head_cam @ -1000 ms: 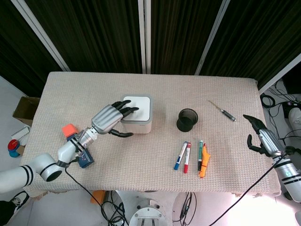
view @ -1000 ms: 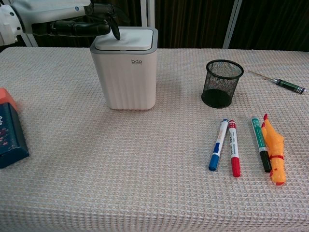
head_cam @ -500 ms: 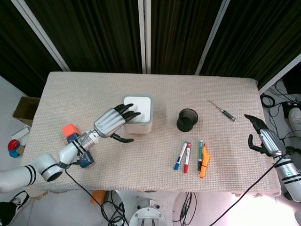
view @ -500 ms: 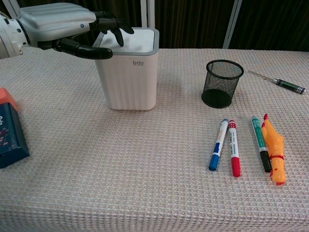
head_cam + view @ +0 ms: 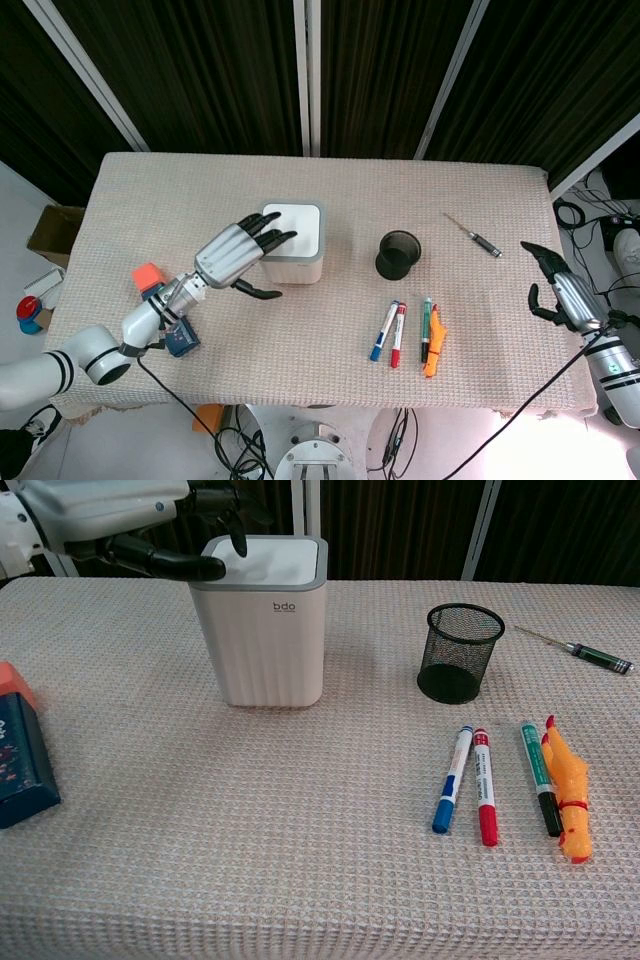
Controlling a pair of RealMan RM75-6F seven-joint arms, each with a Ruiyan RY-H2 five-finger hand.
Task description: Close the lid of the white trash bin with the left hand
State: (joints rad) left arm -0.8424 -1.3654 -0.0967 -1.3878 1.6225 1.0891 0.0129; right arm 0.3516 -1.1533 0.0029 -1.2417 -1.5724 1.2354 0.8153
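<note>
The silver-and-black left hand hovers over the left edge of the white ribbed plastic trash bin with fingers spread, grasping nothing — fingertips seemingly just above its flat lid, which lies closed. The bin stands left of centre on the beige woven worktop. The right hand hangs released over the worktop's right edge.

Left hand reaches forward, dark fingertips spread, thumb below them; right hand hangs with fingers apart
</note>
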